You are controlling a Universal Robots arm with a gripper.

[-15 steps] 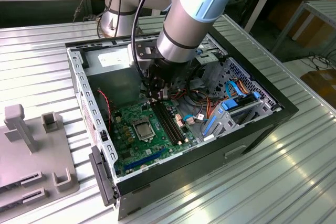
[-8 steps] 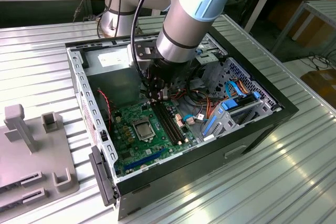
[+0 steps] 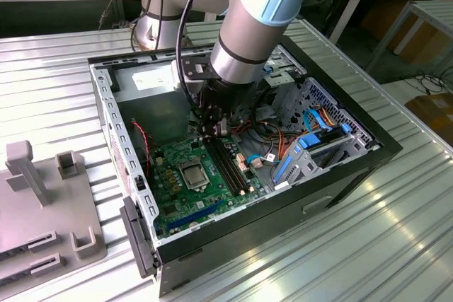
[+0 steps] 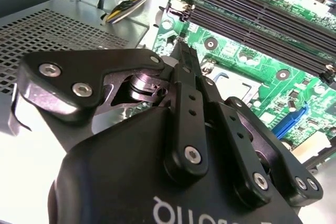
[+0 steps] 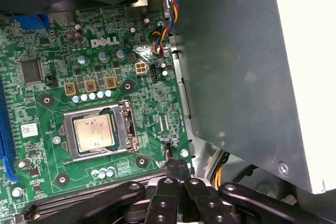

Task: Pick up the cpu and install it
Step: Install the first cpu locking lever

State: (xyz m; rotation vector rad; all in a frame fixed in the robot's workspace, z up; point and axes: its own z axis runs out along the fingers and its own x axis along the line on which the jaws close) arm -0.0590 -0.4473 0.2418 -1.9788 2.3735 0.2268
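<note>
Sitting flat in its socket, the cpu (image 5: 93,131) shows its silver-grey top in the first wrist view, framed by the hinged metal socket frame (image 5: 126,129) on the green motherboard (image 5: 47,72). In the exterior view the same chip (image 3: 192,172) lies low in the open computer case (image 3: 354,160), toward the exterior view's left of the long black memory slots (image 3: 230,164).

Now the pincer (image 5: 178,169): its two black fingertips are pressed together with nothing between them, and they hover over the board's edge, beside the socket and apart from the chip. So the chip lies off to one side of the tips, across the socket frame, and nothing is in the grip. The second wrist view says the same, the pincer (image 4: 184,56) closed to a thin blade above the board near the memory slots (image 4: 252,19).

From these angles the chip looks seated, though whether the frame is latched down over it is hard to judge.

Around it: a bundle of coloured wires (image 5: 163,40) plugs in near the board's corner, a grey sheet-metal wall (image 5: 231,61) of the case stands close beside the fingertips, and blue drive brackets (image 3: 311,146) crowd the exterior view's right. The case rests on a ribbed metal surface (image 3: 56,76), with a grey fixture (image 3: 42,196) off to the exterior view's left.
</note>
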